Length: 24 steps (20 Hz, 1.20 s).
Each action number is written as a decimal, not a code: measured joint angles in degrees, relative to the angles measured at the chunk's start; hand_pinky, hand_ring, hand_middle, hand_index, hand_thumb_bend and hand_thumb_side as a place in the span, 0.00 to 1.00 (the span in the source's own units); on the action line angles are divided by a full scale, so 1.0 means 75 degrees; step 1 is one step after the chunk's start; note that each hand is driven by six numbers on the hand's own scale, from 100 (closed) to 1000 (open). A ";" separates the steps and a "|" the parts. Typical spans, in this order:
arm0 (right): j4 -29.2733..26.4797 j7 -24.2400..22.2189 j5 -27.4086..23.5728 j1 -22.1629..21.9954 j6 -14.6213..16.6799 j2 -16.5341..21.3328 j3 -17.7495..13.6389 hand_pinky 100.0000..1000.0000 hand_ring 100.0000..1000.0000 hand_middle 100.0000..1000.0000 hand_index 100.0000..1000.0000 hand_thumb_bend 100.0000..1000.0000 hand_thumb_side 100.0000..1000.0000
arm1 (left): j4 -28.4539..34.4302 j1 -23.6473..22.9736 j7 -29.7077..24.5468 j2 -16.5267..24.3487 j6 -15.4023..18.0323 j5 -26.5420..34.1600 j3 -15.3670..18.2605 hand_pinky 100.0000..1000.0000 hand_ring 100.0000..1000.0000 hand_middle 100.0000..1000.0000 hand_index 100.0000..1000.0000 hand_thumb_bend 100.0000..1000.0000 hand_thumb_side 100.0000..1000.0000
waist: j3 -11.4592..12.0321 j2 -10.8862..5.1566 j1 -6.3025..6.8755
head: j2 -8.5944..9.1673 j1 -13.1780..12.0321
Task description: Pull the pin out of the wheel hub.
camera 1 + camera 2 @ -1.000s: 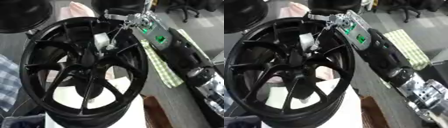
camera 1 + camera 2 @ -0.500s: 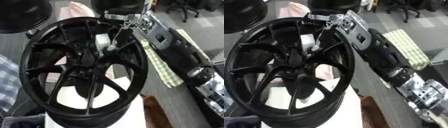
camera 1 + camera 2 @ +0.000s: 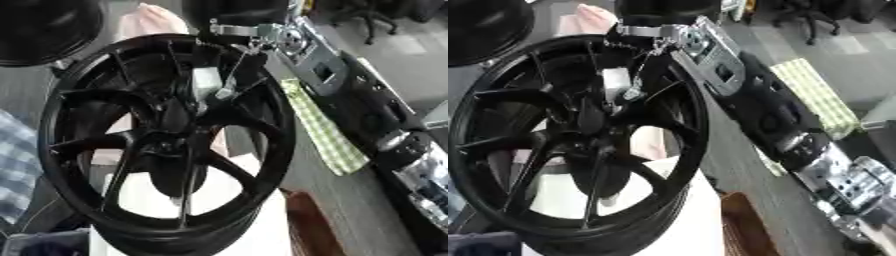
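I am looking down at a black wheel (image 3: 166, 145), which is lying nearly flat, face up, on a white support (image 3: 245, 220) on the bench (image 3: 350, 210). My right arm (image 3: 772, 115) is coming in from the lower right and reaching up across the wheel's far rim. The right hand (image 3: 241, 37) is sitting at the top of the wheel, above the hub (image 3: 179, 117), with its silver parts just over the upper spokes. I cannot tell whether its fingers are curled or straight — the hand is too blurred against the dark rim.

Just below the hand, a pale, whitish piece (image 3: 206, 82) is showing inside the wheel, close to the hub and between two spokes. A thin light line is running from the hand down toward it. I am taking this pale piece for the pin, though its shape is unclear, and I cannot tell whether the hand is touching it.

Below and to the right of the hand, beside the arm, a green-and-white checked cloth (image 3: 325, 134) is lying down near the floor. Up and to the left of the hand, part of another dark wheel (image 3: 39, 30) is showing in the corner. My left hand is not showing in either view.
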<state>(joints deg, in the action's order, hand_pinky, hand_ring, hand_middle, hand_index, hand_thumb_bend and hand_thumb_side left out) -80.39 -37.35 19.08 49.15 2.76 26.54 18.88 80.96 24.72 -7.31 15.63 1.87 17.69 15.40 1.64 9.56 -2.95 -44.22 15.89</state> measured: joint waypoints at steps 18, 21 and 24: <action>0.0000 -0.0063 -0.0259 0.0216 0.0030 0.0177 -0.0184 0.56 0.40 0.10 0.46 0.11 0.06 | 0.0000 -0.0008 -0.0048 0.0000 -0.0017 -0.0013 -0.0001 0.74 0.70 0.51 0.71 0.07 0.73 | -0.0014 -0.0005 -0.0007 | 0.0000 0.0095; 0.0000 -0.0067 -0.0604 0.0384 -0.0127 0.0329 -0.0326 0.55 0.40 0.09 0.47 0.09 0.07 | 0.0000 -0.0023 -0.0050 0.0000 -0.0019 -0.0016 -0.0001 0.74 0.70 0.51 0.71 0.07 0.73 | -0.0023 -0.0038 -0.0011 | 0.0000 0.0124; -0.0001 -0.0106 -0.1088 0.0546 -0.0400 0.0482 -0.0516 0.54 0.39 0.09 0.47 0.08 0.08 | 0.0000 -0.0068 -0.0053 0.0000 -0.0021 -0.0017 -0.0001 0.74 0.70 0.51 0.71 0.07 0.73 | -0.0034 -0.0080 -0.0038 | 0.0000 0.0160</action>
<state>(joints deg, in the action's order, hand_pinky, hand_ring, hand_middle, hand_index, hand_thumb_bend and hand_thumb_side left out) -80.40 -38.15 10.93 53.25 -0.25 30.16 15.01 80.96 24.21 -7.70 15.62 1.71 17.56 15.39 1.39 8.97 -3.23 -44.22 17.09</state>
